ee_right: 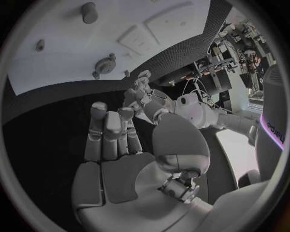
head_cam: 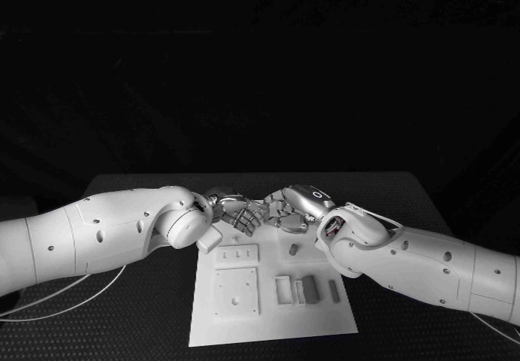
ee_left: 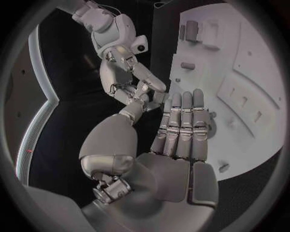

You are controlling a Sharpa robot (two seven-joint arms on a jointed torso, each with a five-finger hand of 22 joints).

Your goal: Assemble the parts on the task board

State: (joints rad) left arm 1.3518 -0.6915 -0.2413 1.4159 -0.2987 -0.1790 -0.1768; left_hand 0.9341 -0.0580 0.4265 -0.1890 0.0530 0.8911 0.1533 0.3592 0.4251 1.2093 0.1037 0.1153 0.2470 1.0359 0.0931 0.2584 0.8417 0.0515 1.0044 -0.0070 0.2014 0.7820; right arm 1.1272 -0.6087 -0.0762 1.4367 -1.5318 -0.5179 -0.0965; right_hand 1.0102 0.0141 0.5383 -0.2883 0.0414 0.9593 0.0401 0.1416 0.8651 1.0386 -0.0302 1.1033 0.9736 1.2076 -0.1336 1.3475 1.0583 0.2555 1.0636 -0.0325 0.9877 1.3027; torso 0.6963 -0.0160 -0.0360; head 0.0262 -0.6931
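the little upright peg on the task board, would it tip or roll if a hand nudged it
The peg stands narrow and upright on the white task board, so a sideways nudge would probably tip it unless it sits in a hole, which I cannot tell. It looks round, so once down it may roll. It seems small and probably light.

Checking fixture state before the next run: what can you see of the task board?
The task board is a flat white rectangular plate, plastic by its look, lying flat mid-table. It carries a square panel with small holes, a smaller slotted panel beyond it, and upright grey parts to the side. Both hands hover over its far edge; neither visibly touches it.
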